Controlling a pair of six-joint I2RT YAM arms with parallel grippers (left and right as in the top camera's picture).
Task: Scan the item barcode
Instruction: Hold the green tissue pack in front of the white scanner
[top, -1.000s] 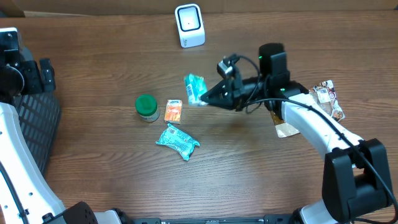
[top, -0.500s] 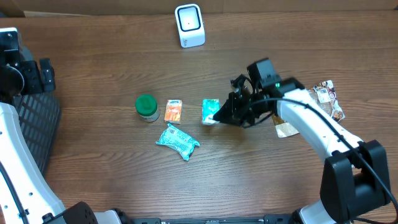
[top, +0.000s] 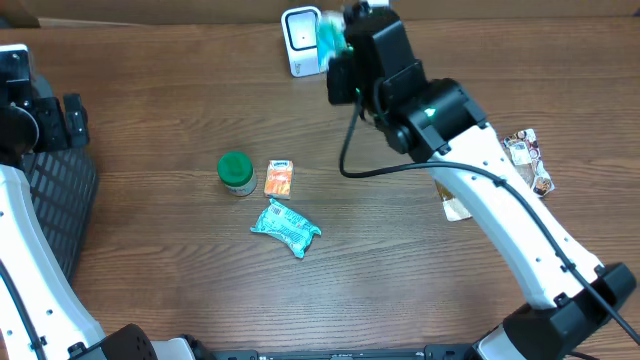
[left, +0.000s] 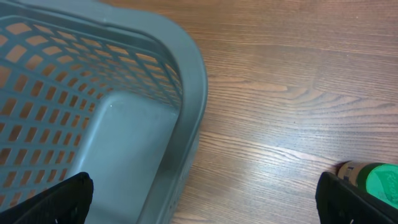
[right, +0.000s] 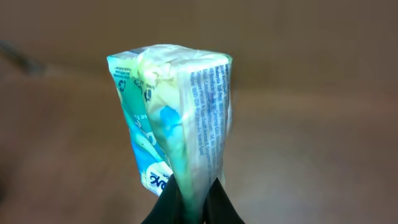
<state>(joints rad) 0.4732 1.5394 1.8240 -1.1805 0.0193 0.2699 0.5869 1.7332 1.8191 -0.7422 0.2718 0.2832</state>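
My right gripper (right: 191, 198) is shut on a teal and white tissue packet (right: 177, 118), pinching its lower edge. In the overhead view the right arm is raised high at the back, holding the tissue packet (top: 329, 36) right beside the white barcode scanner (top: 300, 40); the gripper itself is hidden under the wrist there. At the far left my left gripper (left: 202, 199) stands open, empty, over the rim of a grey basket (left: 186, 81).
A green-lidded jar (top: 236, 172), a small orange packet (top: 279, 178) and a teal wrapped packet (top: 285, 227) lie mid-table. Snack wrappers (top: 525, 158) and a tan packet (top: 458, 208) lie at the right. The jar's lid (left: 373, 180) shows beside the left gripper.
The right arm has lifted from low over the mid-table and swung back, carrying the tissue packet up to the scanner. The left arm has not moved.
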